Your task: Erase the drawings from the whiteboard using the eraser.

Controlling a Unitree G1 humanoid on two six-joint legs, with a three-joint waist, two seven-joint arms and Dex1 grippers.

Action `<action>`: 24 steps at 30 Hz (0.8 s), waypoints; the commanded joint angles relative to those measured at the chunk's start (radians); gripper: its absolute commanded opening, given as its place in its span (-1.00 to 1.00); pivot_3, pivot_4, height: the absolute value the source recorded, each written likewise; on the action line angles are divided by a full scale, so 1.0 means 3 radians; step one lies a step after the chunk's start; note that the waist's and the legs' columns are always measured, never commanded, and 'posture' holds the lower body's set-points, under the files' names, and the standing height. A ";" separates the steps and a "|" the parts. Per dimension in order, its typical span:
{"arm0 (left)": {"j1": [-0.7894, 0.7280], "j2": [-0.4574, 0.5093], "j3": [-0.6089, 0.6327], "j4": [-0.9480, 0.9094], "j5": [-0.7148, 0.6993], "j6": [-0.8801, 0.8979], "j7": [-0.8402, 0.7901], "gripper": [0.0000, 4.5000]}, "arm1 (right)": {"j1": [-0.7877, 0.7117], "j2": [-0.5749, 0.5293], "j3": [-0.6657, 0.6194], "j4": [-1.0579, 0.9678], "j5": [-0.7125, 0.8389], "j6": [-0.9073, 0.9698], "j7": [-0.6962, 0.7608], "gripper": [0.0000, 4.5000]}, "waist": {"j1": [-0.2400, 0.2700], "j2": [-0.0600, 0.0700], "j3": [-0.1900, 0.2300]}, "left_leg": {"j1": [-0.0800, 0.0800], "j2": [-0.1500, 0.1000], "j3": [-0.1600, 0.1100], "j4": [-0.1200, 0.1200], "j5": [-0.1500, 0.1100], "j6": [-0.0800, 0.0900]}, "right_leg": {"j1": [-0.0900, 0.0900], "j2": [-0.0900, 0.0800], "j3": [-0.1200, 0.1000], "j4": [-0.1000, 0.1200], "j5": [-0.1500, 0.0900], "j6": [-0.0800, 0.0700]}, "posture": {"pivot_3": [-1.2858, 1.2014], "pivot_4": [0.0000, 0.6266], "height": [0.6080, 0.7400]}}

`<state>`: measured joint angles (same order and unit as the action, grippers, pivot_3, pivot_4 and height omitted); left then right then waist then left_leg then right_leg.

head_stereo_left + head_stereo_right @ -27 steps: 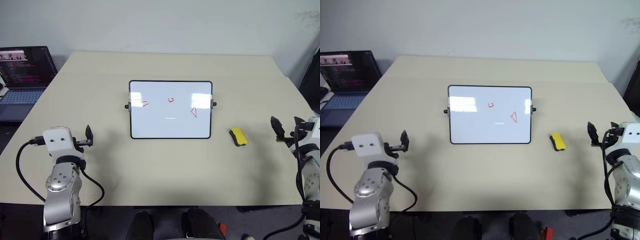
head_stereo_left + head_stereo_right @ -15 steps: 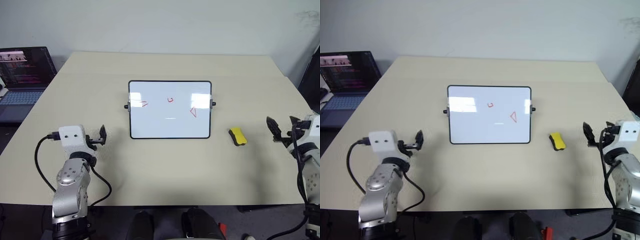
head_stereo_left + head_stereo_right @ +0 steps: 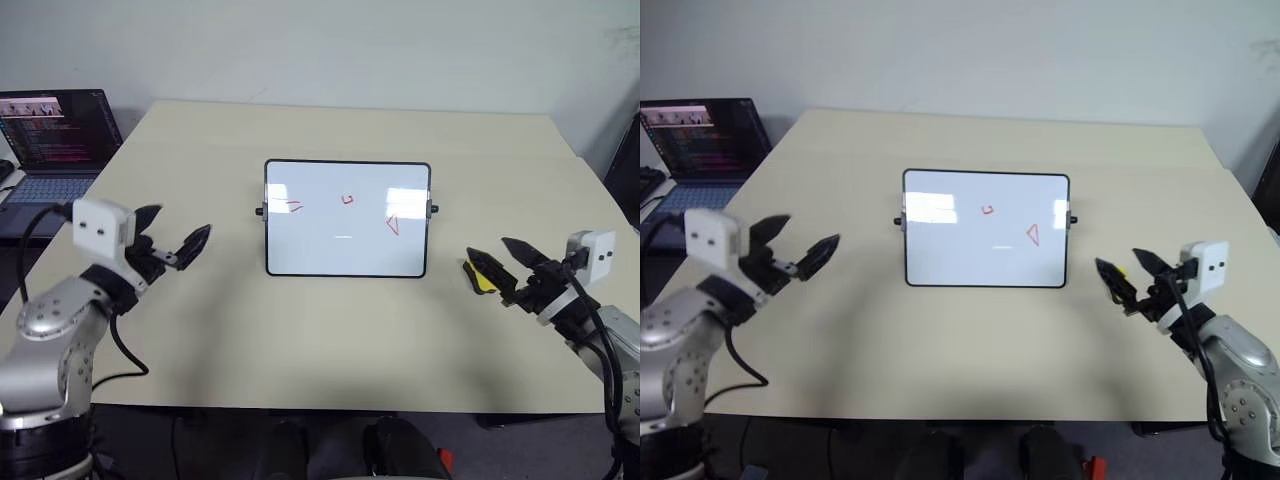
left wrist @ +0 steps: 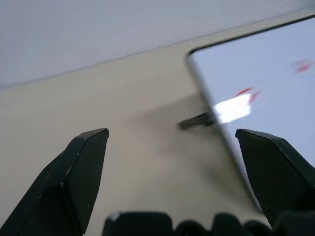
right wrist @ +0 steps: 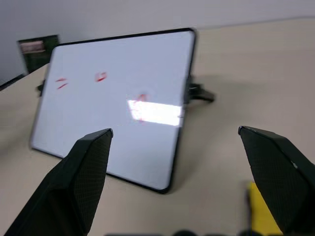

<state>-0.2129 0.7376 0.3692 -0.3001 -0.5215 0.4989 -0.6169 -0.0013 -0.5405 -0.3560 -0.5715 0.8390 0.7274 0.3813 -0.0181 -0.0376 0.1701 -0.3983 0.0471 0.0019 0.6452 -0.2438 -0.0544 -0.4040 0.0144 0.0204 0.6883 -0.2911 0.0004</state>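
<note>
From the left eye we see both arms have swung up and inward since a moment ago; our left gripper [image 3: 172,240] hangs spread and empty over the beige table [image 3: 330,330], left of the glossy white black-framed whiteboard [image 3: 347,240]; our right gripper [image 3: 505,262] has come in beside the small yellow oblong eraser [image 3: 481,276], fingers wide, nothing grasped; we judge the pick-up is about to start, no wiping yet. The three thin red marker drawings [image 3: 391,226] are untouched, a triangle at right, two squiggles to its left. An open laptop [image 3: 50,150] sits far left.

From the right eye the same layout holds; glare hides the leftmost squiggle.

In the left wrist view our fingers [image 4: 74,172] stand apart, the board's edge and side knob ahead of them.

In the right wrist view the eraser [image 5: 263,214] lies just inside one finger [image 5: 278,172], dark underside showing at its left edge; the board stands tilted beyond.
</note>
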 commanded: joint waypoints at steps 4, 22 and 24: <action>-0.0205 0.0102 -0.0351 -0.0468 -0.0461 0.0361 -0.0396 1.00 | -0.0297 -0.0002 0.0257 -0.0094 -0.0235 0.0099 -0.0393 0.99 | -0.0050 0.0002 0.0001 | 0.0002 -0.0001 0.0003 -0.0002 0.0000 0.0000 | 0.0000 0.0000 0.0007 -0.0002 0.0000 0.0001 | 0.03 -0.52 1.00; -0.0768 0.0091 -0.1279 -0.0307 -0.0362 0.0227 -0.1446 1.00 | -0.0685 0.0152 0.0529 0.0676 -0.1057 0.0397 -0.0932 0.99 | -0.0040 0.0003 0.0003 | -0.0005 -0.0005 0.0004 -0.0005 -0.0001 0.0001 | -0.0005 0.0008 0.0006 -0.0012 -0.0002 -0.0003 | 0.03 -0.52 1.00; -0.0786 0.0056 -0.1298 -0.0282 -0.0333 0.0212 -0.1437 1.00 | -0.0712 0.0145 0.0570 0.0782 -0.1142 0.0327 -0.0853 0.99 | -0.0041 0.0003 0.0003 | -0.0005 -0.0005 0.0004 -0.0005 -0.0001 0.0001 | -0.0005 0.0008 0.0005 -0.0013 -0.0002 -0.0003 | 0.03 -0.52 1.00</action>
<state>-0.4269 0.7568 -0.0269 -0.3817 -0.6294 0.5828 -1.0444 -0.1933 -0.4879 -0.1855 -0.3361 0.5176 0.8616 0.1045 -0.0304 -0.0366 0.1709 -0.3997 0.0454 0.0031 0.6438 -0.2441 -0.0540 -0.4055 0.0168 0.0218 0.6844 -0.2917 -0.0005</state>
